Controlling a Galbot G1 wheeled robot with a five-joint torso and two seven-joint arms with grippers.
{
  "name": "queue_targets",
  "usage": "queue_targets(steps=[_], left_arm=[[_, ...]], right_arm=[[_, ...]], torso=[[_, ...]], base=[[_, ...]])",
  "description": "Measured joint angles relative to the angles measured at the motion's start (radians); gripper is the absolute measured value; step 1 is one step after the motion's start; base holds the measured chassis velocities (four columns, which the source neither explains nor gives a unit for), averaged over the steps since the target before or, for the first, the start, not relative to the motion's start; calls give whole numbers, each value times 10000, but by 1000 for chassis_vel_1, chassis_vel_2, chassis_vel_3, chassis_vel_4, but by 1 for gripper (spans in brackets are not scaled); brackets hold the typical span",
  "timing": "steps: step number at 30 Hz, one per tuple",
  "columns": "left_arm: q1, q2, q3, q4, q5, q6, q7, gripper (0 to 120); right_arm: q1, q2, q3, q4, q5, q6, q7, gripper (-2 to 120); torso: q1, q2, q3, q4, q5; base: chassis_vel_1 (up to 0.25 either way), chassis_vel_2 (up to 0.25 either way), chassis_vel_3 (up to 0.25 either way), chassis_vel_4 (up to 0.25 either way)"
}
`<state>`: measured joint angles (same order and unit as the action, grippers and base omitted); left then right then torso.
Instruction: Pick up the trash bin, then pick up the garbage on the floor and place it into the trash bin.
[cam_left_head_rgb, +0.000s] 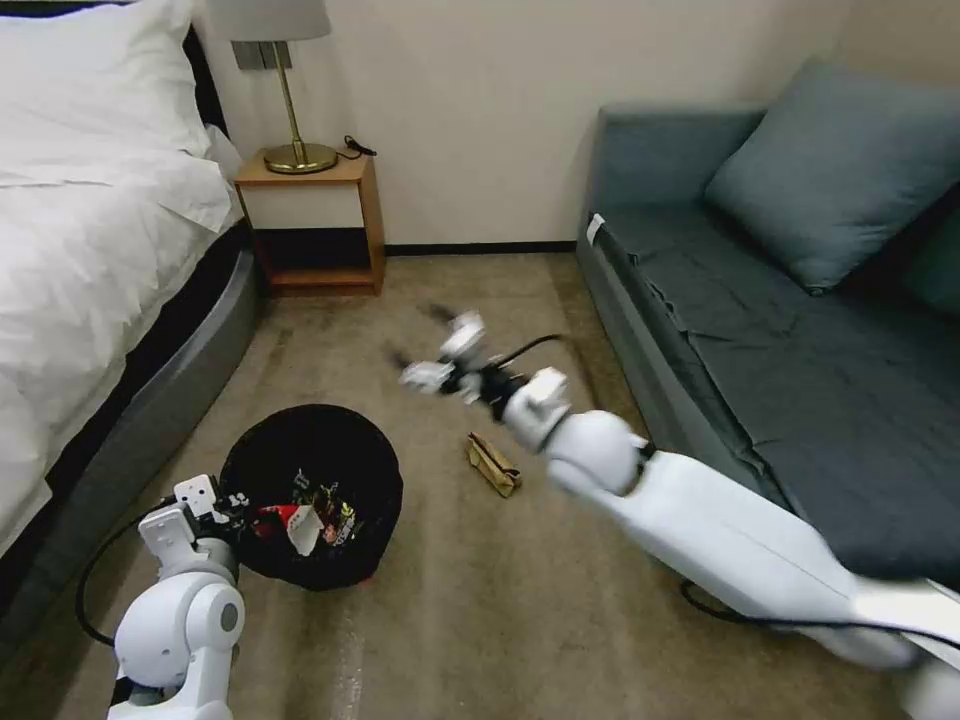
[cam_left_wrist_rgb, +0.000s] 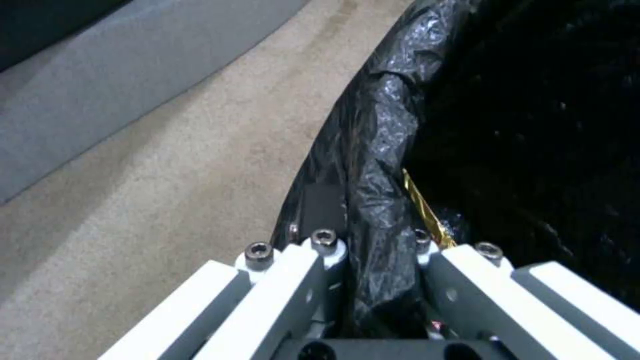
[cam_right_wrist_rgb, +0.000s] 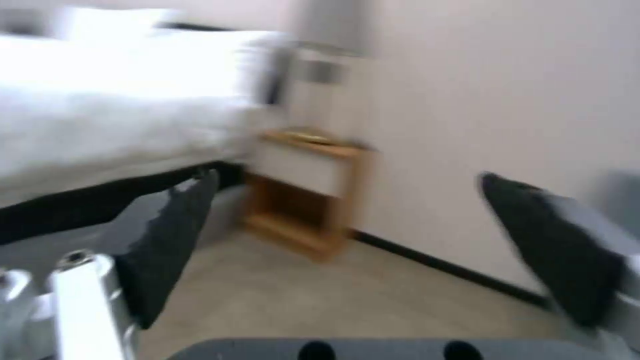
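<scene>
The trash bin (cam_left_head_rgb: 312, 495) is held up off the carpet beside the bed (cam_left_head_rgb: 90, 260), holding a red-and-white carton (cam_left_head_rgb: 290, 520) and other litter. The tan paper bag (cam_left_head_rgb: 493, 464) is lying on the floor between bin and sofa (cam_left_head_rgb: 800, 370). The left pincer (cam_left_wrist_rgb: 373, 280) is clamping the bin's bagged rim. The right pincer (cam_left_head_rgb: 420, 340) is hanging spread wide and empty above the carpet beyond the bag

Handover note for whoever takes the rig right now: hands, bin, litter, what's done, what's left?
Left hand: shut on the trash bin rim, beside the bed.
Right hand: open, empty, above the carpet between bin and sofa.
Done: bin gripped; several litter pieces lie inside it.
Left: the tan paper bag lies on the floor near the sofa; pick it up and bin it.
</scene>
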<state>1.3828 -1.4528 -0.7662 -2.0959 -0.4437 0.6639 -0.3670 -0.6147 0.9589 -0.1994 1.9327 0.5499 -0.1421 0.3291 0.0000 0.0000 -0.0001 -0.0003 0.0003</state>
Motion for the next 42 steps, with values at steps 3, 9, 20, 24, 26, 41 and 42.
queue_targets(steps=[3,9,20,24,26,41,42], left_arm=[[35,-1,-25,-17,-5,-8,3,2],[91,16,-76,-91,-36,-24,1,2],[74,-30,-62,-96,-109,-101,37,2],[103,-37,-77,-153,-128,-110,41,2],[111,-37,-106,-185,-137,-111,43,2],[94,-84,-192,-180,-152,-113,46,2],[80,-91,-192,-158,-151,-114,46,2]], right_arm=[[-848,75,1008,367,-243,-151,418,99],[-3511,719,3764,1442,-1287,-109,739,100],[-8638,2919,5838,3213,-4262,1000,406,100],[-8933,3235,5383,3069,-4662,1494,137,100],[-8948,3328,5169,2947,-4853,1749,-39,100],[-8531,3062,4662,2450,-4854,1924,-175,100],[-8485,3032,4648,2400,-4830,1922,-176,100]], torso=[[0,0,0,0,-1],[0,0,-1,2,1],[-1,0,-1,1,-3],[-1,0,-1,3,-4],[-1,0,-1,3,-5],[0,0,1,3,-3],[0,-1,1,3,-3]], base=[[0,0,0,0],[0,0,0,0],[0,0,0,0],[0,0,0,0],[0,0,0,0],[-80,80,80,-77],[-175,185,178,-182]])
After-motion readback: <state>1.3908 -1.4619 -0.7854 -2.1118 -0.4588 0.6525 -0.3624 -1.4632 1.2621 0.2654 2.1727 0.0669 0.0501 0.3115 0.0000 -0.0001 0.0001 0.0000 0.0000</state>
